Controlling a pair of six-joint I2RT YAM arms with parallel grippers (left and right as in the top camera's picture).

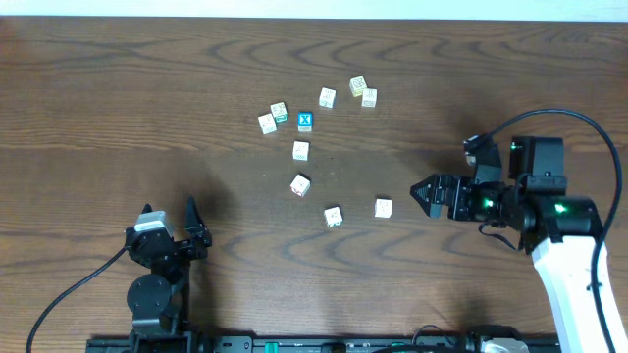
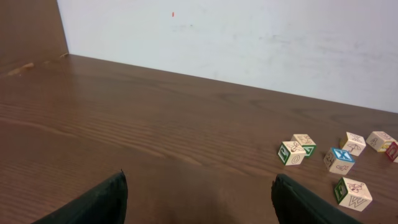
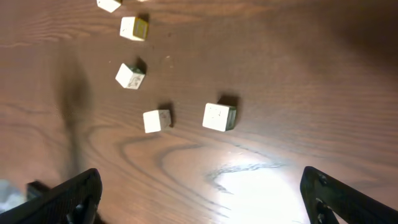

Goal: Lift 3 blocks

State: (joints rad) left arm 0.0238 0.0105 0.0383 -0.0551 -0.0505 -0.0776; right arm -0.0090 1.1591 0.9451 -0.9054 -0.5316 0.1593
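While both claws stand wide and empty, the left claw (image 2: 199, 182) faces bare desk (image 1: 118, 98), well apart from every block. The right claw (image 1: 420, 193) is near the nearest block (image 1: 383, 207). The second block (image 1: 334, 216) and third block (image 1: 300, 183) lie beyond, mid-desk, far from every edge. A blue cube (image 1: 305, 122) reads X. Being cubes, none has a long axis; the third sits skewed.

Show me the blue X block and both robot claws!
blue X block (image 1: 305, 122): overhead view, on its blue top face.
left gripper (image 2: 199, 176): left wrist view, midway between its open fingertips.
right gripper (image 3: 199, 173): right wrist view, midway between its open fingertips.
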